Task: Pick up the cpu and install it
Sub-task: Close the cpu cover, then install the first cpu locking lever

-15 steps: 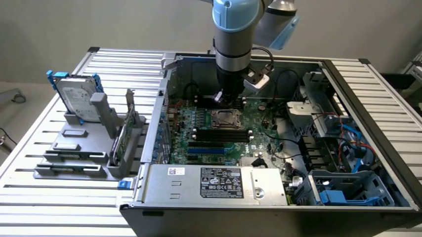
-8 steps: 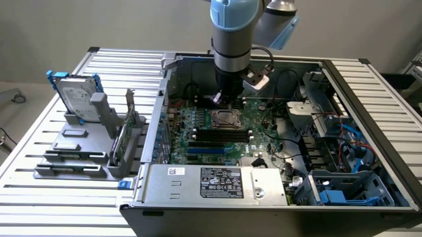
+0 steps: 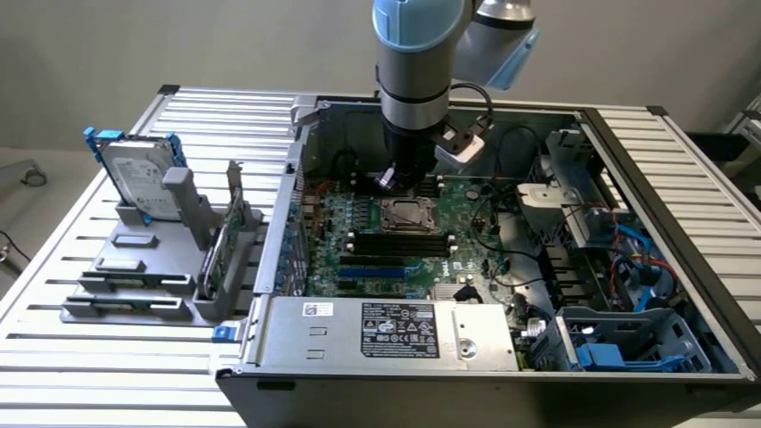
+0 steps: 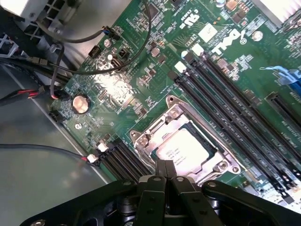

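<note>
1. One cpu (image 4: pixel 186 148) is in view: a small flat square chip with a dull silver metal top carrying faint printed text.
2. The cpu lies flat inside the socket (image 4: pixel 181 141), a square metal frame with screws at its corners, on the green motherboard (image 4: pixel 117 89). In the exterior view the same socket (image 3: pixel 405 215) sits near the middle of the board, inside the open computer case (image 3: pixel 618 160).
3. Black memory slots (image 4: pixel 225 117) run alongside the socket, just beside it. A round coin battery (image 4: pixel 81 103) sits well apart from it, near the board edge.
4. The arm (image 3: pixel 414 71) reaches down into the case from above, its grey and blue segments nearly vertical, the wrist pointing at the board.
5. The gripper (image 4: pixel 165 170) hangs just above the socket's edge. Its two black fingers (image 4: pixel 160 169) are pressed together with no gap, and nothing is held between them.
6. Outside the case, on the exterior view's left, a hard drive (image 3: pixel 141 174) with blue rails stands upright in a grey rack (image 3: pixel 131 267) on the slatted table (image 3: pixel 119 374).
</note>
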